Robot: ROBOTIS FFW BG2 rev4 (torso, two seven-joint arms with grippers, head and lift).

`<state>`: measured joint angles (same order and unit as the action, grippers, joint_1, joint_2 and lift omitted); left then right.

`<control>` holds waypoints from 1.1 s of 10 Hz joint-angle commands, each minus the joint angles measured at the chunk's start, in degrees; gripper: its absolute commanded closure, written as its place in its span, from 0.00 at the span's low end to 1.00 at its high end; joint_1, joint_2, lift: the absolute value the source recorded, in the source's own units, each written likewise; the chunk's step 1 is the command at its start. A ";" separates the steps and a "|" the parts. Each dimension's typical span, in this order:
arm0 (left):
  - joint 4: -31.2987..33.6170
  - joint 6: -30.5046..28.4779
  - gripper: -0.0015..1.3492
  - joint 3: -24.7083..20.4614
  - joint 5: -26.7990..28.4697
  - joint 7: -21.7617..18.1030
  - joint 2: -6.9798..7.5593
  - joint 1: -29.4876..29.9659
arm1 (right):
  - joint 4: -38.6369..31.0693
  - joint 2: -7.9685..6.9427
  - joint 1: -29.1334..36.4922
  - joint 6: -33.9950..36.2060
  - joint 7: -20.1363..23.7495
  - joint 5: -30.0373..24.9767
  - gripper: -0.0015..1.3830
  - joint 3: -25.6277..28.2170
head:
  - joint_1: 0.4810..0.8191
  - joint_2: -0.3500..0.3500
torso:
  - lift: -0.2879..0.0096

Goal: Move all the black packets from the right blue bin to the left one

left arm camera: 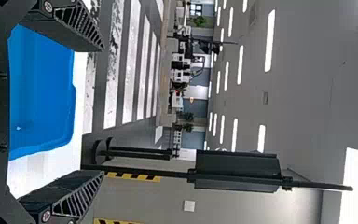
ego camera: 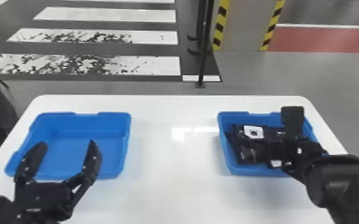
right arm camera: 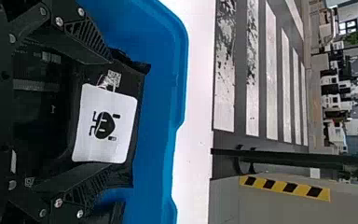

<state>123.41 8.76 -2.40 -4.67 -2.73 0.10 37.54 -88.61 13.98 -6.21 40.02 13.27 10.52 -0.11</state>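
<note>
The black packet (right arm camera: 130, 84) with the white label (right arm camera: 105, 147) lies in the right blue bin (ego camera: 232, 171), right in front of the right gripper (right arm camera: 107, 114). Its wide side goes across the gap, from one finger over to the other. Those fingers are spread apart — I can't tell if they touch it. The right gripper is the near one, so it should do the squeezing. The left gripper (ego camera: 67, 143) waits, spread wide, over by the left blue bin (ego camera: 107, 172) — far from the packet.
</note>
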 commanded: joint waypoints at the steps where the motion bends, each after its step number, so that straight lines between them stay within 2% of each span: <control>1: -0.15 -0.04 0.07 0.00 -0.02 -0.09 0.08 -0.14 | 3.46 0.52 -1.81 1.18 0.00 1.71 0.20 -1.49 | 0.63 0.45 | 0.50; 2: -0.15 -0.04 0.07 0.00 -0.02 -0.09 -0.01 -0.14 | 5.15 0.96 -3.22 1.46 0.35 2.62 0.26 -2.52 | 0.63 0.45 | 0.50; 3: -0.15 0.10 0.07 0.00 -0.13 -0.09 0.08 0.00 | 4.30 0.96 -3.22 1.46 0.53 2.73 0.56 -2.86 | 0.63 0.46 | 0.50; 4: -0.15 0.10 0.07 -0.12 -0.25 -0.09 -0.01 0.00 | 2.33 0.79 -1.81 -0.37 0.26 4.68 0.80 -2.86 | 0.63 0.47 | 0.50; 5: -0.29 0.10 0.07 -0.12 -0.36 -0.09 0.08 0.00 | 0.65 0.52 -0.97 -0.79 -0.35 6.51 0.80 -2.86 | 0.63 0.48 | 0.50; 9: -0.71 0.39 0.07 0.00 -0.48 -0.52 0.17 -0.14 | -1.88 0.44 0.30 -1.49 -0.88 6.51 0.82 -2.86 | 0.63 0.52 | 0.50; 11: -1.13 0.67 0.07 0.00 -0.59 -0.61 0.17 -0.28 | -8.63 0.44 4.38 -1.92 -2.46 5.48 0.82 -2.18 | 0.63 0.52 | 0.50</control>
<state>122.40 9.41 -2.40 -5.16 -3.34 0.26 37.28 -95.25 14.39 -3.07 38.13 10.96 16.33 -2.57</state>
